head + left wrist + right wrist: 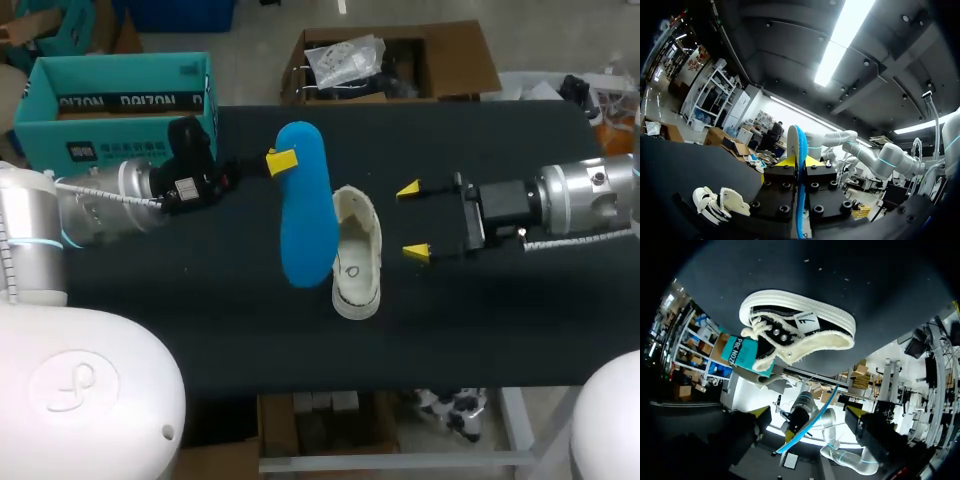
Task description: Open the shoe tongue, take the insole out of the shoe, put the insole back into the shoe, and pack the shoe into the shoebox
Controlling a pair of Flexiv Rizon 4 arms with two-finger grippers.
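The blue insole hangs above the table, and my left gripper is shut on its far end. In the left wrist view the insole stands edge-on between the left gripper's yellow tips. Just right of the insole, the black-and-white shoe stands upright on the table, its pale inside facing up. My right gripper stands open to the right of the shoe, apart from it. Ahead of the right gripper are the shoe and the insole. The teal shoebox stands at the back left.
The black table runs from the shoebox side to under my right arm; its front edge lies just before my two white arm bases. Only the shoe rests on it in the middle.
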